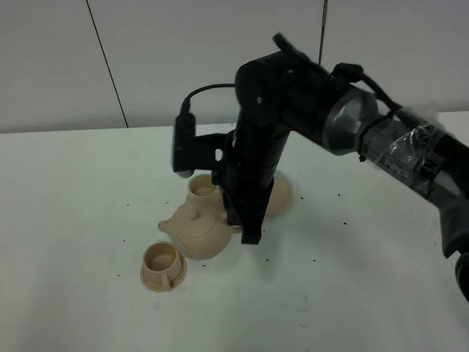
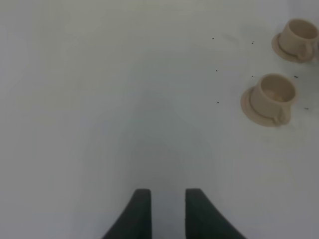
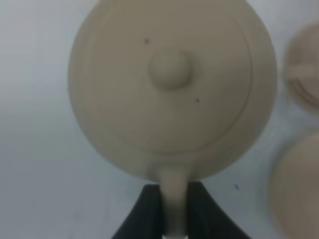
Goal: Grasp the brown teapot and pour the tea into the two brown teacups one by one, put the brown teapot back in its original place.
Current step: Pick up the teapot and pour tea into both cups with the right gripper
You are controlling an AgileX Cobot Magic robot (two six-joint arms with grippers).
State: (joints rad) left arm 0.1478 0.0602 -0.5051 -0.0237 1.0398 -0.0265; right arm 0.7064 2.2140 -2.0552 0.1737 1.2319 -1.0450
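Beige and matte, the teapot (image 1: 196,233) was between the two cups, off its wide saucer (image 1: 284,196), which lay partly hidden behind the arm. The right gripper (image 3: 174,201) was clamped on the thin loop handle (image 3: 173,185), with its jaws narrow on either side. The left gripper (image 2: 167,211) hung open over bare table (image 2: 99,99), holding nothing and well apart from the work.

The likeliest trouble was the hold itself. With so slim a handle, the round pot could swivel in the jaws once it was tipped, sending the stream wide of a cup. The lid (image 3: 169,107) sat loose on top and could slide off in a steep pour. The spout pointed toward the near cup (image 1: 162,258), close enough that a low swing might knock it off its small saucer. The far cup (image 1: 203,188) stood just behind the pot and ran the same risk.

The closed lid hid whatever was in the pot. No tea showed in either cup, though the views were too soft to be sure.
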